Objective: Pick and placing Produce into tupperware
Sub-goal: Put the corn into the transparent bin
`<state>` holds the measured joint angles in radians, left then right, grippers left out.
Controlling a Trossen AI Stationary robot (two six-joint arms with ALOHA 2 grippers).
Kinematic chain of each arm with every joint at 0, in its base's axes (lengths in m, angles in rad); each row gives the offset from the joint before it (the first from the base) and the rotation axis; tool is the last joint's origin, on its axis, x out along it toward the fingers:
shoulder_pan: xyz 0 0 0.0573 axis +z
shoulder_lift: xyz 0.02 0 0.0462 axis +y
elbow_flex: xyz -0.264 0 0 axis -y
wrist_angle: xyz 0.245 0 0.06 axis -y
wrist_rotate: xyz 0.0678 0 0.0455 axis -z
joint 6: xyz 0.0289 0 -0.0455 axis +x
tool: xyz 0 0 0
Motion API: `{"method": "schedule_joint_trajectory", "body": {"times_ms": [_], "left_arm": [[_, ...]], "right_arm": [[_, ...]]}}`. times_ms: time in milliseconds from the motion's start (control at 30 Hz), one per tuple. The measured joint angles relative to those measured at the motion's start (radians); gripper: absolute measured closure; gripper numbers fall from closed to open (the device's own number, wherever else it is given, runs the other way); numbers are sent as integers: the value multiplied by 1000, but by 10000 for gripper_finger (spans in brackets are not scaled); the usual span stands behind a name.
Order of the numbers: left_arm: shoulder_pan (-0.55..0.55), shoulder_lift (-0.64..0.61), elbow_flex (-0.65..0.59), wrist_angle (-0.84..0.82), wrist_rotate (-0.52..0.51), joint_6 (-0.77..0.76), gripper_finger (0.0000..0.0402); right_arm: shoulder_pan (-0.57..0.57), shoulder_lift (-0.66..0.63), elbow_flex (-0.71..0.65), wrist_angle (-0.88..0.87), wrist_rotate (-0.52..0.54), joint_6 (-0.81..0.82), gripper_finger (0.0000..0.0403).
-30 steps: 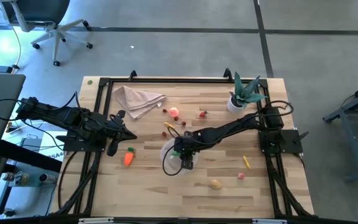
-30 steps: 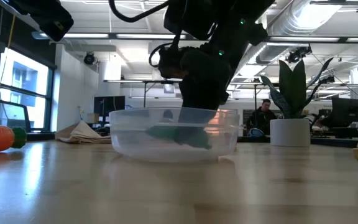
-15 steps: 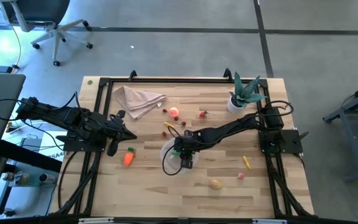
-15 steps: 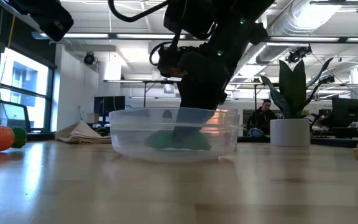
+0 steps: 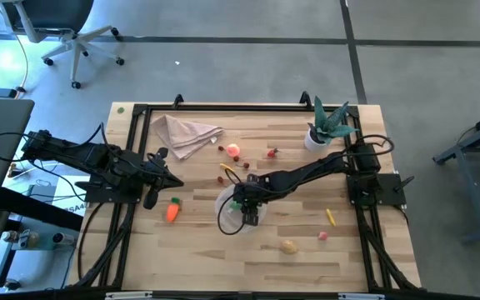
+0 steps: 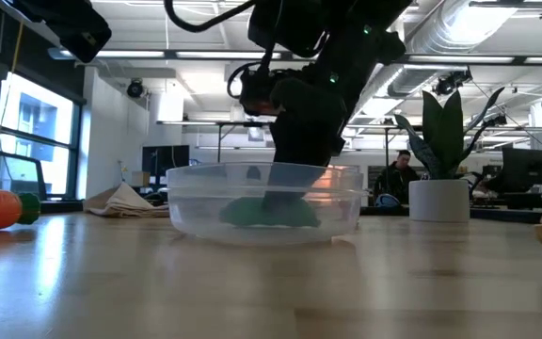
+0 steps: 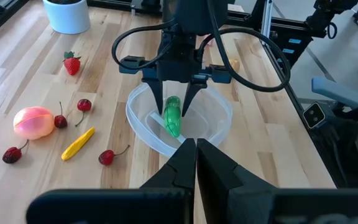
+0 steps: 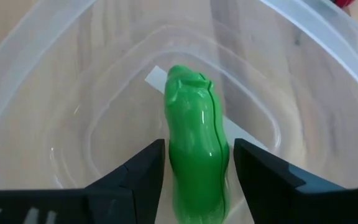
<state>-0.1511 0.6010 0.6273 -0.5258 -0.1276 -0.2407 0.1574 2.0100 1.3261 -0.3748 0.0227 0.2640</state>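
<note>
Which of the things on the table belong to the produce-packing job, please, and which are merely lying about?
Job: tupperware, green pepper inside it between the right gripper fingers, carrot, potato, strawberry, cherries.
Lying about: napkin, potted plant.

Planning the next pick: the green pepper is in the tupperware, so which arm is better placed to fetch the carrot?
Probably the left. The left gripper waits shut high above the table on the carrot's side, while the right gripper is down inside the tupperware, fingers open around the green pepper.
</note>
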Motion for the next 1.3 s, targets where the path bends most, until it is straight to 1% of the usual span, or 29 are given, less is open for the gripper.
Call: {"method": "schedule_joint_trajectory", "body": {"times_ms": [233,467,633,767,900,1067,1200,1300], "left_arm": [[0,0,0,0,0,0,396],[0,0,0,0,0,0,396],[0,0,0,0,0,0,396],[0,0,0,0,0,0,396],[0,0,0,0,0,0,396],[0,0,0,0,0,0,396],[0,0,0,0,0,0,396],[0,0,0,0,0,0,396]], "right_arm": [[1,-2,81,-116,12,-12,217],[11,-2,156,-264,102,-29,217],[43,-2,204,-368,149,-45,217],[73,-15,227,-465,210,-22,217],[103,-57,227,-580,303,58,217],[157,-135,227,-749,438,208,217],[214,-203,227,-898,506,373,217],[263,-248,227,-1021,548,531,217]]}}
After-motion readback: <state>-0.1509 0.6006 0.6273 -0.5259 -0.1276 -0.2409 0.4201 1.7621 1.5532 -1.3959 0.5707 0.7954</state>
